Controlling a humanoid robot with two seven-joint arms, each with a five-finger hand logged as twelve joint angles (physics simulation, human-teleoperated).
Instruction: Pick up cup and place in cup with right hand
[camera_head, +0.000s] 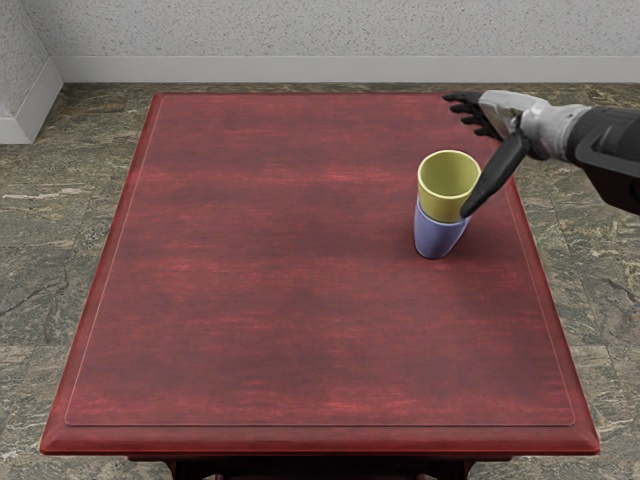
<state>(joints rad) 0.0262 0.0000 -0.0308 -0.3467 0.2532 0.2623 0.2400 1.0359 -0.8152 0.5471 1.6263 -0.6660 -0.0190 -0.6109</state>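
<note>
"What does the head view give you on the cups?"

"The yellow cup (440, 208) sits in the blue cup (437, 239), its lower part down inside and its mouth well above the blue rim. The blue one stands on the counter (250, 250), toward the right side, and the pair looks upright."

"And the right hand (512, 112)?"

"It comes in from the right edge on its dark forearm (612, 150), up near the far right corner of the counter, beyond the cups. The fingers (470, 108) are spread and reach leftward, slightly bent, with the thumb (497, 172) hanging well apart from them, down toward the cups."

"Have they got hold of anything?"

"Nothing. The yellow cup is outside their grasp, standing free in the blue one."

"Is the thumb touching it?"

"I can't tell. Its tip overlaps the right side of the yellow cup in this view, so it's either touching or just beside it."

"What's around all that?"

"Stone-patterned floor (40, 240) on both sides of the counter, and a speckled pale wall (300, 35) behind, with a plain baseboard (300, 69) along its foot."
</note>
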